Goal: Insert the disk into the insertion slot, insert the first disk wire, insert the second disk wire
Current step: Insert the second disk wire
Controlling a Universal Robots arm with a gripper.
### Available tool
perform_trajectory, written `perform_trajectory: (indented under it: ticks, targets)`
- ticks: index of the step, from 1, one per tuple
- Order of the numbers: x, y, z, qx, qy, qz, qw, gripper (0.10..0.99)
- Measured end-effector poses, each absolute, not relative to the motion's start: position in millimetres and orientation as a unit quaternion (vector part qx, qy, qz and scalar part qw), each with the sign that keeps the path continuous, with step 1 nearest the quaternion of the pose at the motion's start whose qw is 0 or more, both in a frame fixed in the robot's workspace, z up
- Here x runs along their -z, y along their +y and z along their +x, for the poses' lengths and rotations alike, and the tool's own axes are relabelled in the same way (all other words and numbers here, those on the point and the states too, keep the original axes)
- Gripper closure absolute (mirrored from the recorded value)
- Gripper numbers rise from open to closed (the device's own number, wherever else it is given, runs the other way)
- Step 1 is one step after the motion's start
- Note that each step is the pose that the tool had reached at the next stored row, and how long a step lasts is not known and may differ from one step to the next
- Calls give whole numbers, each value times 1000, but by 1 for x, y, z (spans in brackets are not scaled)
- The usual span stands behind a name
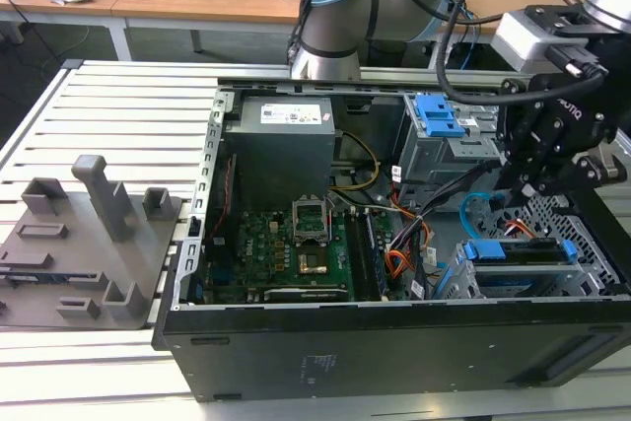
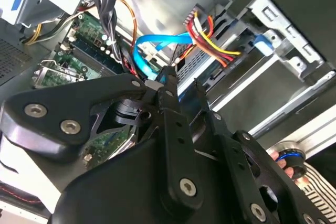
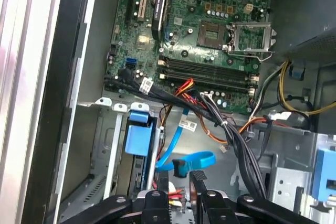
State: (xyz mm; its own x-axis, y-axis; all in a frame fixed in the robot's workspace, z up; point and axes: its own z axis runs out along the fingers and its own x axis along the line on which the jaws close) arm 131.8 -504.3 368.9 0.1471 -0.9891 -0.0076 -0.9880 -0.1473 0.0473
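Black matte gripper is hanging with fingers slightly apart, gripping nothing, at the flat glossy light-blue second disk wire. Blue-framed disk is sitting in the perforated silver insertion slot, at four o'clock inside the case.

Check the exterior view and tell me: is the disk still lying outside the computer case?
No; the disk in its blue caddy sits inside the insertion slot within the case, under the end effector.

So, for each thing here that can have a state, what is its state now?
Computer case: side open.
Disk: seated in the drive cage.
Light-blue cable: looped beside the gripper's fingertips.
Gripper: fingers partly open, just above the disk's rear.
Processor socket: empty, bare.
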Motion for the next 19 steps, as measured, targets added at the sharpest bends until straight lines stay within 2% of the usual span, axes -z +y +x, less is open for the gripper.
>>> perform_trajectory:
  ticks: [11, 12, 14, 19]
  targets:
    - [-355, -504, 120, 17, -631, 775, 17, 784]
    - [-355, -504, 120, 17, -631, 775, 17, 800]
    - [-355, -504, 120, 17, -631, 775, 18, 922]
    - [-354, -508, 121, 16, -631, 775, 18, 922]
